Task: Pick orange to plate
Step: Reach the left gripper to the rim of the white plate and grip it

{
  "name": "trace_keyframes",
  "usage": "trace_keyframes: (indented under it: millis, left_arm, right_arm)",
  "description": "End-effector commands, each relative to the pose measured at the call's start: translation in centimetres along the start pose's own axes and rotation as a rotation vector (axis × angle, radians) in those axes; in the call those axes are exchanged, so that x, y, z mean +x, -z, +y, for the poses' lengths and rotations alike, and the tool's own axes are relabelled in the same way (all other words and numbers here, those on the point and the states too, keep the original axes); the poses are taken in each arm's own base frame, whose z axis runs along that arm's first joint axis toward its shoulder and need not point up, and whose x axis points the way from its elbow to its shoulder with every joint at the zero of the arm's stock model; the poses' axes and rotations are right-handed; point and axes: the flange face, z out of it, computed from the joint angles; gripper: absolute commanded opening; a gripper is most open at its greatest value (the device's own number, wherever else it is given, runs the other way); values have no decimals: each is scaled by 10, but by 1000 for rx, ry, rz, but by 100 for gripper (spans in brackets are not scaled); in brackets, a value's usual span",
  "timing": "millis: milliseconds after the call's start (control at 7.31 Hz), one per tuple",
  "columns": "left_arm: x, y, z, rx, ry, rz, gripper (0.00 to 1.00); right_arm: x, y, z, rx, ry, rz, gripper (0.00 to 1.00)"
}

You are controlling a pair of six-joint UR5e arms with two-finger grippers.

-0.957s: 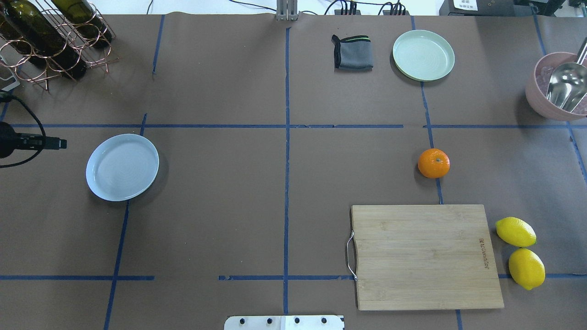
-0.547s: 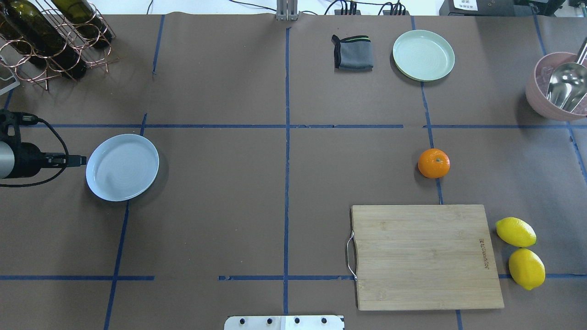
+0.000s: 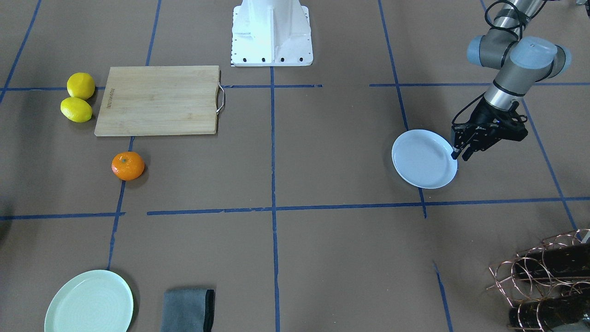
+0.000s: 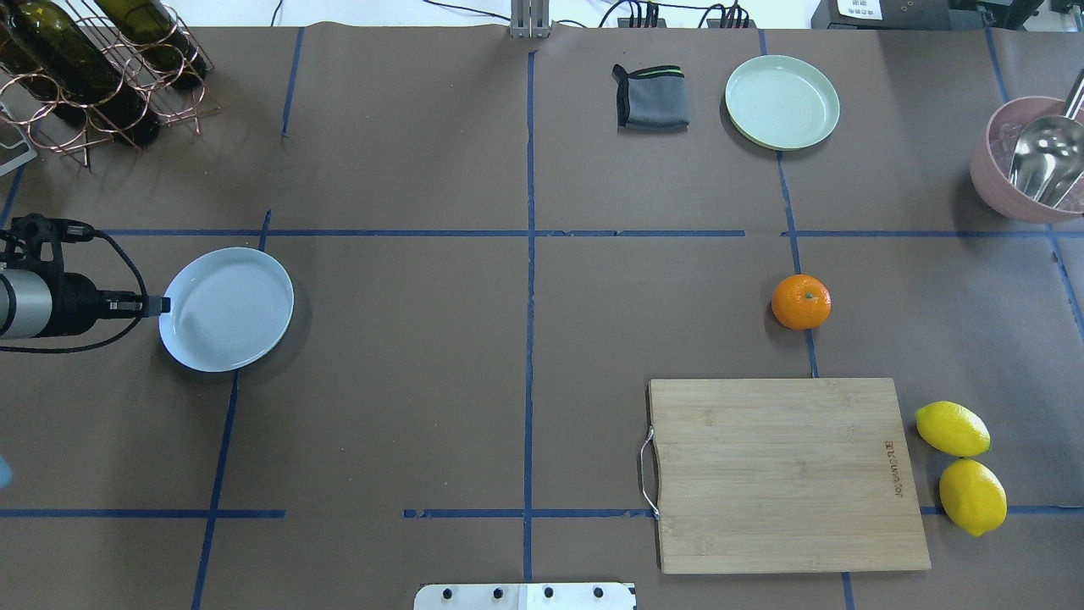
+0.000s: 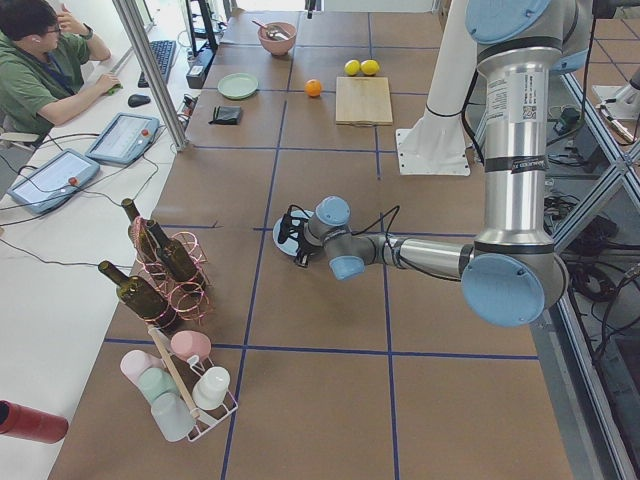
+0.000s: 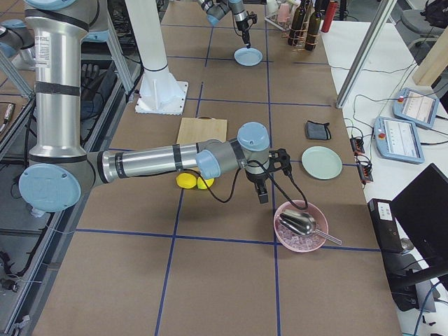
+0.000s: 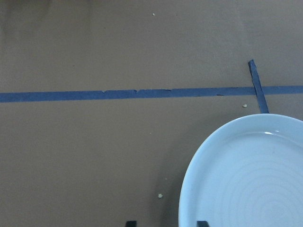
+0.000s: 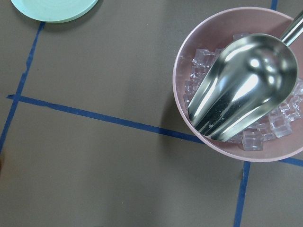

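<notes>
The orange (image 4: 800, 302) sits alone on the brown table, right of centre, just beyond the cutting board; the front view shows the orange (image 3: 127, 166) too. The pale bluish plate (image 4: 226, 309) lies far away on the left side. My left gripper (image 4: 161, 305) is at that plate's left rim, low and open. In the left wrist view the plate's rim (image 7: 189, 189) runs between the two fingertips. My right gripper (image 6: 262, 192) shows clearly only in the right side view, hovering beside the pink bowl, so I cannot tell its state.
A wooden cutting board (image 4: 783, 474) lies near the orange, with two lemons (image 4: 952, 429) to its right. A mint-green plate (image 4: 782, 102) and grey cloth (image 4: 650, 96) are at the back. A pink bowl (image 8: 182, 75) holds ice and a scoop. A wine rack (image 4: 93, 68) stands back left.
My left arm has come in from the table's left edge, and its gripper has moved right until it reached the bluish plate's rim. The orange has not moved.
</notes>
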Motion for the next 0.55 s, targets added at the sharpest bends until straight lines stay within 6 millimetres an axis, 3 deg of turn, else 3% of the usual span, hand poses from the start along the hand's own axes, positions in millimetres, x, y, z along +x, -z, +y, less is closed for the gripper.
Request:
trace_keyframes:
  millis: [0, 137, 274, 410]
  left_arm:
    - [4, -7, -3, -2, -2, 2, 36]
    - [5, -11, -4, -3, -2, 1, 32]
    - [6, -12, -5, -2, -2, 2, 10]
    - [8, -11, -6, -1, -5, 7, 0]
  right_arm:
    - [0, -1, 0, -1, 1, 0, 100]
    - [1, -1, 0, -2, 0, 1, 100]
    - [1, -1, 0, -1, -2, 0, 100]
    - [1, -1, 0, -2, -1, 1, 100]
